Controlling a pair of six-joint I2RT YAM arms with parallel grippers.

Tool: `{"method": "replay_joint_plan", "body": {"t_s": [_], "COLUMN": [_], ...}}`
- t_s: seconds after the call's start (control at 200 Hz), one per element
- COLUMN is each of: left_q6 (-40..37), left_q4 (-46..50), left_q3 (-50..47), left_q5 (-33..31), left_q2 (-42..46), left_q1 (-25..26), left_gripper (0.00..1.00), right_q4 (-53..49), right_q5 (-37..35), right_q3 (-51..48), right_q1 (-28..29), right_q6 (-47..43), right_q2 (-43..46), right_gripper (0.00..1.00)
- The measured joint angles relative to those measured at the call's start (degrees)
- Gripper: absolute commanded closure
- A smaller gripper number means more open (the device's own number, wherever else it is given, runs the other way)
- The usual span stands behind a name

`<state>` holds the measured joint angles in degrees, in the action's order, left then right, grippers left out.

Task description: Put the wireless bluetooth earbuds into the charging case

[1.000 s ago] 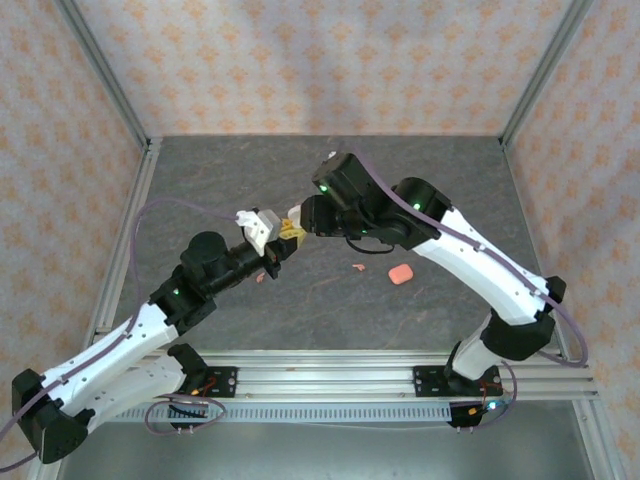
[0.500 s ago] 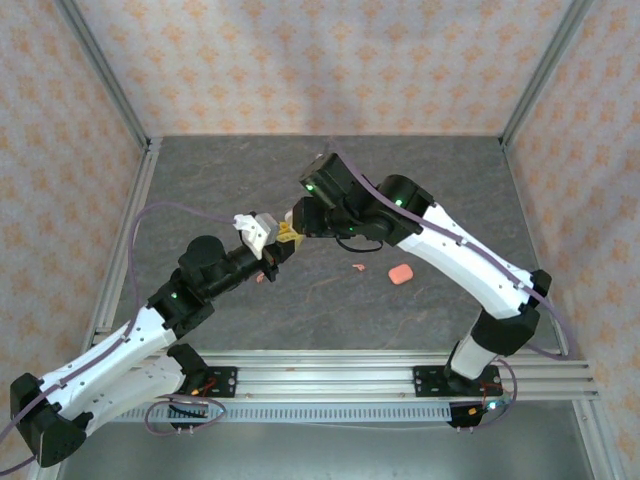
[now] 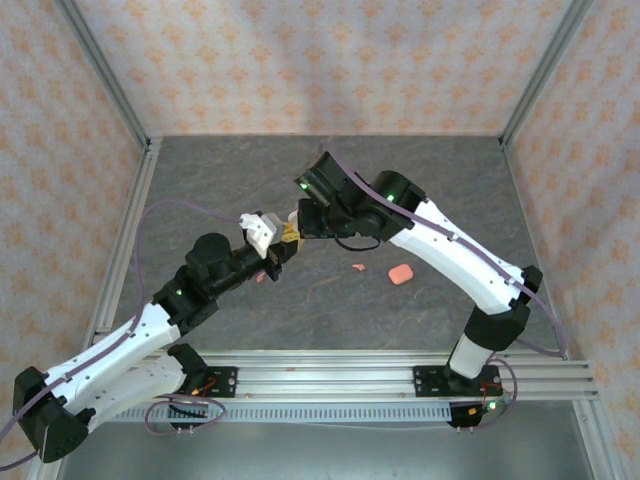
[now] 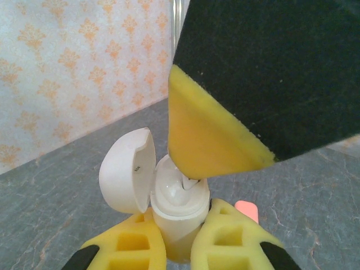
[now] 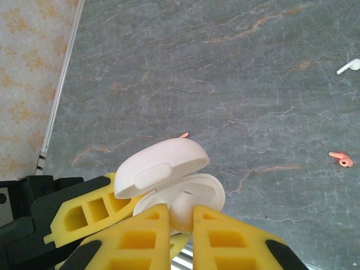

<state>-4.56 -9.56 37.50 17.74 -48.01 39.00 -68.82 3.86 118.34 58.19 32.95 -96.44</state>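
The left gripper (image 4: 181,228) is clamping the lower body of an open white charging case (image 4: 179,203) between its yellow fingers (image 4: 132,247). It is holding the case upright above the table (image 3: 200,190), with the hinged lid (image 4: 127,170) swung back to the gripper's left side. The right gripper (image 5: 180,216) is bearing down on the case from above, its jaws drawn together so that no more than a narrow slit is showing between them. In the left wrist view its yellow fingertip is pressing at the mouth of the case, where a white earbud (image 4: 188,183) is sitting directly beneath that tip. Whether the right gripper is pinching this earbud or merely touching it cannot be told. In the right wrist view a second white earbud (image 5: 350,66) is lying on the table far ahead of the right gripper and off to its right, and a pink earbud (image 5: 342,159) is lying nearer on the same side. A small pink piece (image 5: 184,135) is peeking out just beyond the lid, too small to identify. A closed pink case (image 3: 400,273) is resting on the table, well apart from both grippers.
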Motion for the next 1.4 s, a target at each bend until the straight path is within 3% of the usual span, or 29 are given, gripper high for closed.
{"method": "replay_joint_plan", "body": {"t_s": [0.175,0.64,0.936,1.396], "left_q6": [0.2,2.78,3.48,3.67], "left_q4": [2.16,2.25,2.27,2.86], "left_q3": [1.38,1.99,2.36,2.58], "left_q5": [1.36,9.55,11.8,11.85], "left_q2": [0.0,1.31,1.22,0.61], "left_q1": [-0.04,0.0,0.0,0.0], "left_gripper": [1.0,1.0,0.99,0.99], "right_q4": [0.57,10.99,11.96,11.74], "right_q5": [0.87,6.49,10.25,11.65], "right_q3": [-0.94,-14.86,-15.28,-13.09], "right_q1": [-0.07,-0.13,-0.46,-0.48], "right_q6": [-2.99,-14.73,-19.26,-17.94], "right_q2": [1.09,12.98,13.46,10.86], "right_gripper": [0.87,0.86,0.63,0.51]}}
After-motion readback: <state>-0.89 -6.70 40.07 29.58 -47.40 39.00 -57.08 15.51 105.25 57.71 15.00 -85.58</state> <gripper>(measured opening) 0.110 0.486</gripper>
